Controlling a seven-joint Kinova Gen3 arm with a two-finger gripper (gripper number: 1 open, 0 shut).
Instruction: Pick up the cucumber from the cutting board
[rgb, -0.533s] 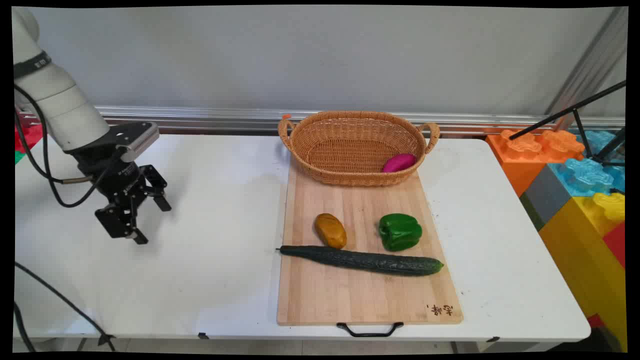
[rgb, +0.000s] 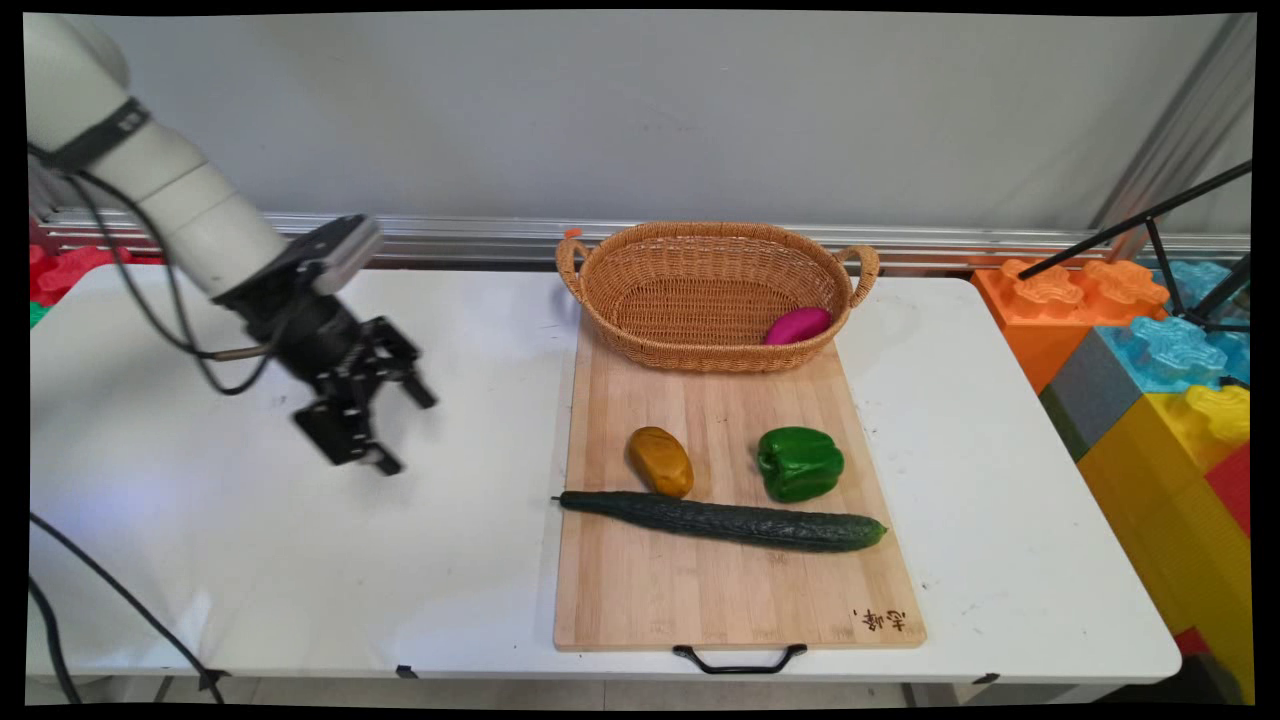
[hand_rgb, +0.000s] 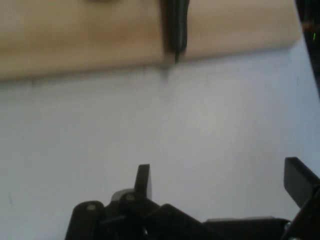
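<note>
The hand (rgb: 395, 430) hung spread and empty over the bare counter (rgb: 300, 560), well left of the cutting board (rgb: 720, 600); nearest it was the stem tip of the cucumber (rgb: 720, 521), lying lengthwise across the board, pointing toward the hand

White tabletop (rgb: 450, 560) stood before plain grey wall (rgb: 600, 110); ribbed metal rail (rgb: 480, 235) ran along wall's foot. Giant toy blocks (rgb: 1150, 340), orange, blue, yellow, grey, stacked at right. Black tripod legs (rgb: 1150, 230) crossed above them. Light even, shadows soft.
</note>
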